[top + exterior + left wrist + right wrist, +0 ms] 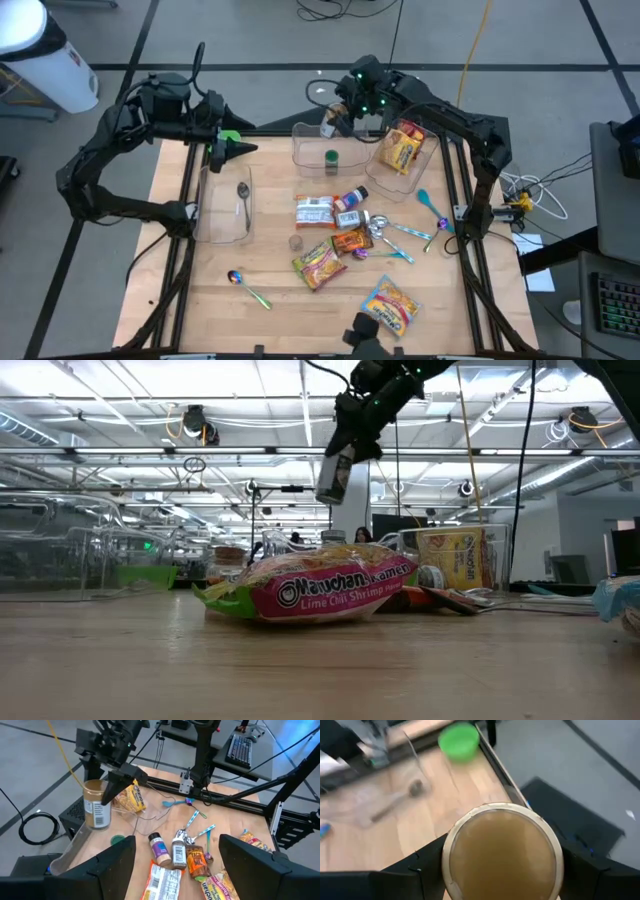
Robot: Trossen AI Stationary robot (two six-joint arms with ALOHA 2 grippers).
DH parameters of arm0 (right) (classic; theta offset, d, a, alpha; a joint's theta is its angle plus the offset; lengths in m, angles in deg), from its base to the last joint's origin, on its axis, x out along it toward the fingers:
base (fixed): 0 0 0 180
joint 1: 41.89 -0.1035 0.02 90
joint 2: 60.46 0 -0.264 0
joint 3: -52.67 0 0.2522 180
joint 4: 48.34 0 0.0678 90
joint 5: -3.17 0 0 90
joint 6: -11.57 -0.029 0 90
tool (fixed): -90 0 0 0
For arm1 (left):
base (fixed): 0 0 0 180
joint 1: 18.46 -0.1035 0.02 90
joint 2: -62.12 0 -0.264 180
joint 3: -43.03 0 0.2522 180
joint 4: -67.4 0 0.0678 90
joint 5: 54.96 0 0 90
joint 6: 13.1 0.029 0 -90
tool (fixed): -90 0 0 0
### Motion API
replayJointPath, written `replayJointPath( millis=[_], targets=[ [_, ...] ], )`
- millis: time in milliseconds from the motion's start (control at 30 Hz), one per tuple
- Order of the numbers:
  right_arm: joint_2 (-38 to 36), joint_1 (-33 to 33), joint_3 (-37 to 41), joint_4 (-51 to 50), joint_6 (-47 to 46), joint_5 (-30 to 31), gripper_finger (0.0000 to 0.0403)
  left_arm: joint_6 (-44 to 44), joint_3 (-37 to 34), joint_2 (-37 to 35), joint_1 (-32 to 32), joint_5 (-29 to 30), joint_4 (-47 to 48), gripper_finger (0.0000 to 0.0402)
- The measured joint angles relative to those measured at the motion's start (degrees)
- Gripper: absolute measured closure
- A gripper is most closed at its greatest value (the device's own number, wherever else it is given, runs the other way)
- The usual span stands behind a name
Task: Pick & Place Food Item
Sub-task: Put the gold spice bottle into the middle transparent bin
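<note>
Ramen pack (310,592) nearest, flat on the table (280,315). Beyond it, jar (97,804) held aloft above the middle bin (318,140), clamped across its sides by the right gripper (338,112). Likely heavy, rigid, slick; best gripped mid-body. Left gripper (177,862) spread wide, empty, left of that bin.

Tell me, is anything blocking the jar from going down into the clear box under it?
Nothing visible blocks it. The right claw holds the jar above the clear box, which holds only a small green-capped bottle on its floor.
</note>
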Motion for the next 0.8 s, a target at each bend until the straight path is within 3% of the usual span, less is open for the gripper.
replayJointPath(
  millis=[300, 467, 800],
  targets=[
    [0.0, 2.0, 0.1, -6.3, 4.6, 4.1, 0.0135, -0.2, 0.0, 0.6, 0.0, 0.0, 0.0, 0.0108],
    [-0.1, 1.9, 3.1, -3.9, 7.0, 8.0, 0.0135, -1.0, 0.0, 2.0, 0.0, 0.1, 0.0, 0.0108],
    [-0.2, 0.9, 12.2, 0.3, 9.5, 8.1, 0.0135, -1.0, 0.0, 5.9, 0.0, 0.1, -1.2, 0.0107]
  ],
)
